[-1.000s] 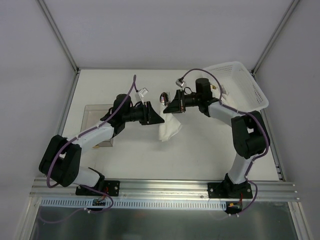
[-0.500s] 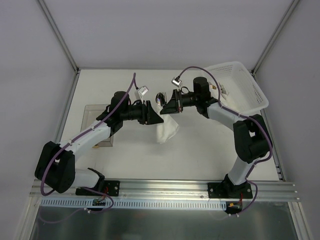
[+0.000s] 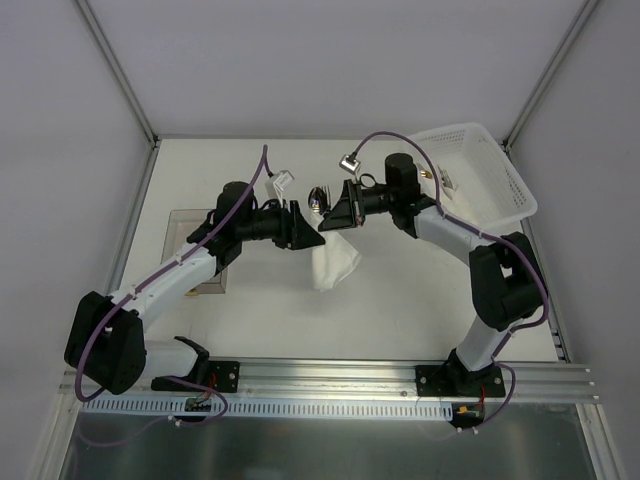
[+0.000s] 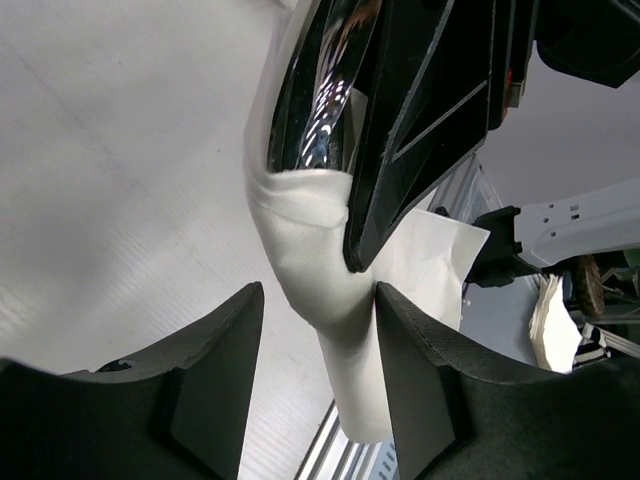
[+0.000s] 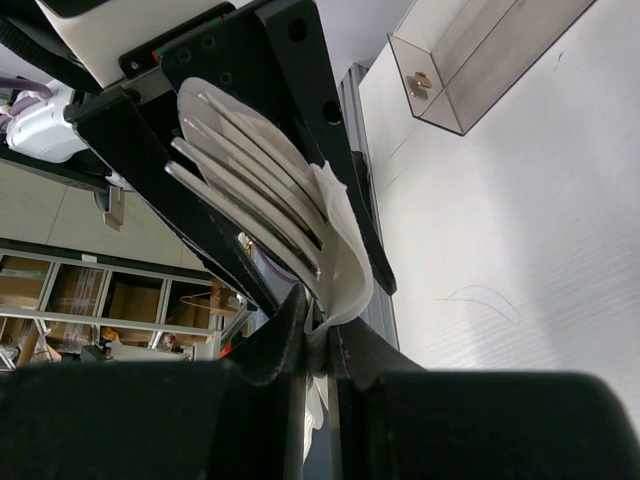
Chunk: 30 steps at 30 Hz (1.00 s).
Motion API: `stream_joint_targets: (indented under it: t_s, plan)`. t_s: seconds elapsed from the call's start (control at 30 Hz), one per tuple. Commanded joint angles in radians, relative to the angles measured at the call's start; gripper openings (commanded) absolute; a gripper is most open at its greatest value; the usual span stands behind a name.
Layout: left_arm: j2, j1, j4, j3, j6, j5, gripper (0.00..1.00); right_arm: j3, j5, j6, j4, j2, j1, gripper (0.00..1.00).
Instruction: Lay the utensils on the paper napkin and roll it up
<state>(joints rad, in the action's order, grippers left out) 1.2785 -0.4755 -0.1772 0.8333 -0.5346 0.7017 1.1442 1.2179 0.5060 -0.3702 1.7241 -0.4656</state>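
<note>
My right gripper [image 3: 330,218] is raised above the table and shut on the paper napkin [image 3: 335,265] with the utensils inside its top. In the right wrist view its jaws [image 5: 318,335] pinch the napkin [image 5: 348,255] beside a silver fork [image 5: 250,160]. A shiny spoon bowl [image 3: 320,197] sticks out; it also shows in the left wrist view [image 4: 320,100]. The napkin hangs down as a loose roll [image 4: 310,240]. My left gripper [image 3: 312,236] faces the right one. Its open fingers [image 4: 215,370] stand either side of the hanging roll.
A white lattice basket [image 3: 520,195] stands at the back right, tilted, with items inside. A clear plastic box [image 3: 190,232] lies at the left under my left arm; it also shows in the right wrist view [image 5: 470,70]. The metal rail runs along the near edge.
My left gripper has moved up, opening round the hanging napkin. My right gripper has shifted slightly left with the bundle.
</note>
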Motion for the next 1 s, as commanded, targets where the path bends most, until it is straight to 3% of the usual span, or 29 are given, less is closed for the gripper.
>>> stream_joint_targets:
  t_s: [0.0, 0.23, 0.47, 0.73, 0.9, 0.97]
  plan:
    - [-0.01, 0.012, -0.112, 0.021, -0.042, 0.062, 0.49, 0.031, 0.043, 0.014, -0.061, -0.06, -0.018, 0.0]
    - [0.028, 0.012, -0.272, -0.029, -0.146, 0.073, 0.47, 0.035, 0.042, 0.042, -0.093, -0.06, -0.027, 0.0]
    - [0.039, 0.012, -0.33, -0.065, -0.171, 0.079, 0.44, 0.04, 0.046, 0.08, -0.13, -0.057, -0.028, 0.0]
    - [0.038, 0.014, -0.482, -0.131, -0.243, 0.088, 0.44, 0.02, 0.051, 0.29, -0.399, -0.032, -0.028, 0.0]
    - [0.042, 0.012, -0.542, -0.143, -0.277, 0.097, 0.31, 0.002, 0.063, 0.535, -0.677, 0.018, -0.03, 0.0]
    - [0.039, 0.012, -0.55, -0.142, -0.278, 0.101, 0.23, 0.002, 0.068, 0.571, -0.706, 0.037, -0.031, 0.0]
